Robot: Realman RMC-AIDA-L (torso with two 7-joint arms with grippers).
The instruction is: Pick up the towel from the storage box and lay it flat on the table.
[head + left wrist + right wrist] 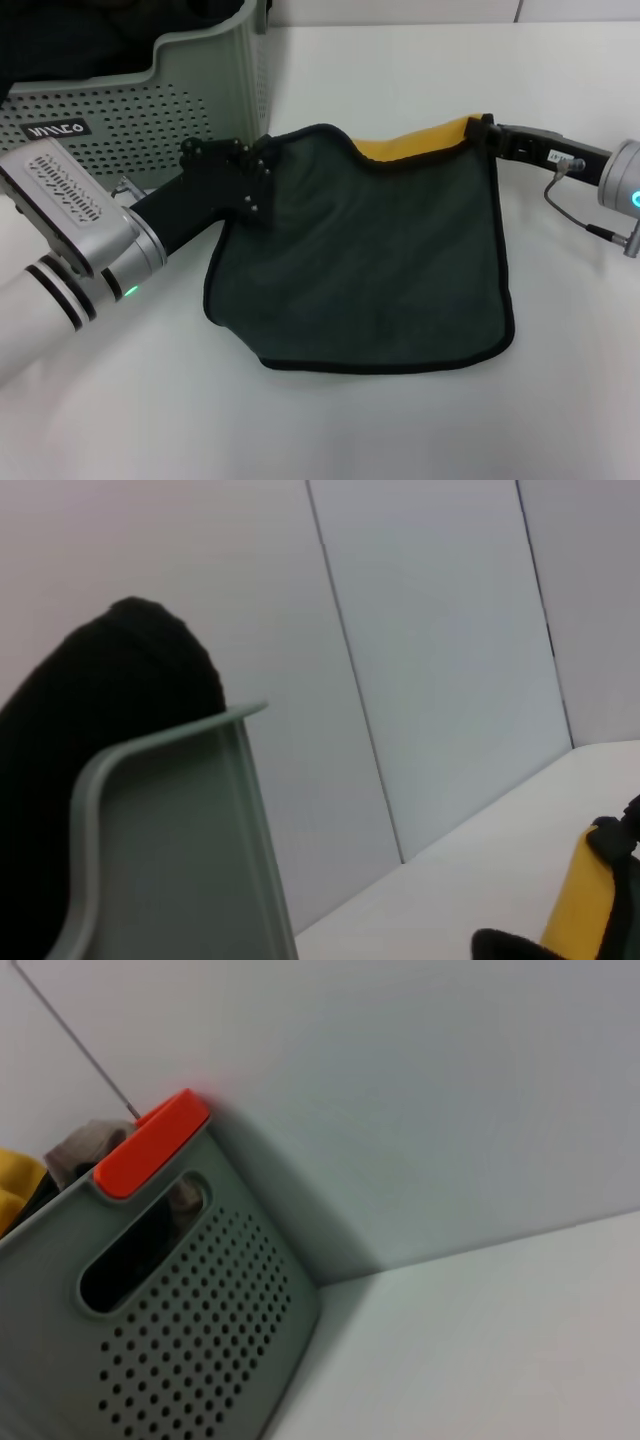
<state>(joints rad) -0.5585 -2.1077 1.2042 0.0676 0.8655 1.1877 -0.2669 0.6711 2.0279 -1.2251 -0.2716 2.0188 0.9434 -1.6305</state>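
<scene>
The towel (370,260) lies dark grey-green side up on the white table (400,430), in front of the storage box (200,95). Its far edge sags between my two grippers and shows a strip of its yellow side (420,145). My left gripper (255,170) is shut on the towel's far left corner, close to the box's front corner. My right gripper (487,135) is shut on the far right corner. The left wrist view shows the box's rim (170,810) and a bit of the yellow side (585,900).
Black, yellow and greyish cloths fill the storage box, and the black also shows in the left wrist view (110,670). The right wrist view shows a perforated grey-green basket (190,1360) with an orange grip (150,1145) against the wall. White table stretches in front and to the right.
</scene>
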